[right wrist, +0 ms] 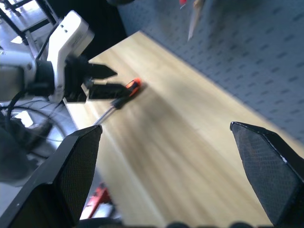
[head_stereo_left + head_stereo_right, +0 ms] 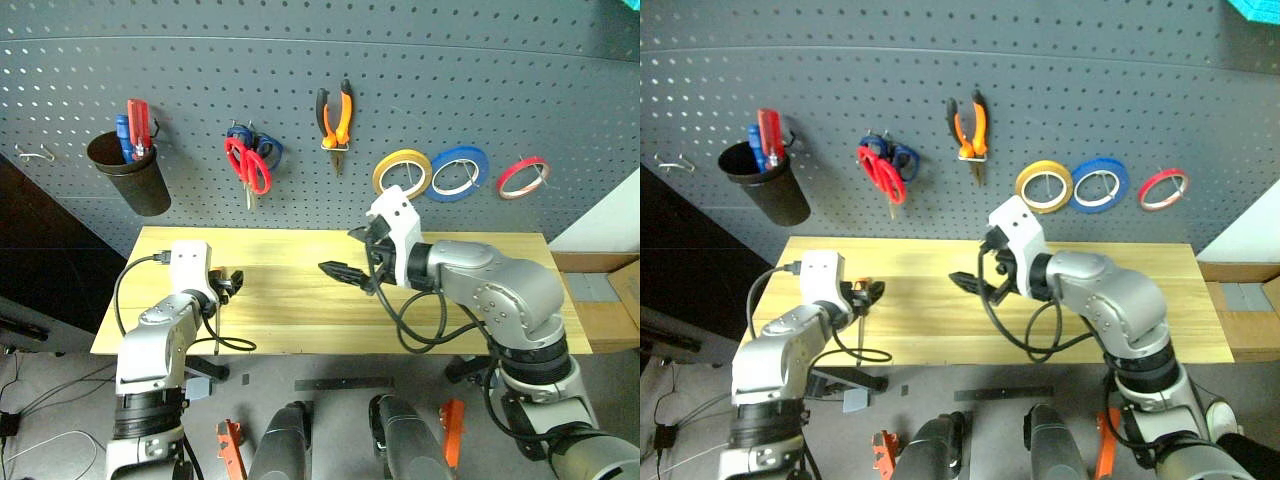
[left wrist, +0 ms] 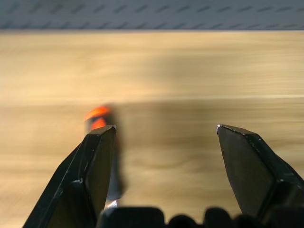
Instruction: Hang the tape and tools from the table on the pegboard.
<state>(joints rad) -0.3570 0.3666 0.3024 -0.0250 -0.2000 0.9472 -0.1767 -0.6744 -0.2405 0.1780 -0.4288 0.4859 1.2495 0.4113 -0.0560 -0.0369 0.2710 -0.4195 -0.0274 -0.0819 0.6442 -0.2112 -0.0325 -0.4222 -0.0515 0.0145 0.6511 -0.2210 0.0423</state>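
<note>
A: Where were your grippers at that moment?

B: Your left gripper (image 1: 102, 80) hung low over the table (image 2: 290, 300) near its left end, fingers spread, nothing between them. The screwdriver (image 1: 124, 95) lay on the wood just beside one finger (image 3: 92, 166); I could not tell if it touched. Your right gripper (image 2: 338, 271) hovered over the middle of the table with its fingers wide apart and empty.

A: And the rest of your things?

B: On the pegboard (image 2: 300, 90) you had the red-handled scissors (image 2: 248, 168) hanging in front of the blue-handled scissors (image 2: 268, 150), the pliers (image 2: 334, 118) to their right, then the yellow tape ring (image 2: 402, 173), the blue tape ring (image 2: 459, 172) and the red tape ring (image 2: 523, 177) in a row. A dark cup (image 2: 130, 172) with red and blue handles hung at the left.
</note>
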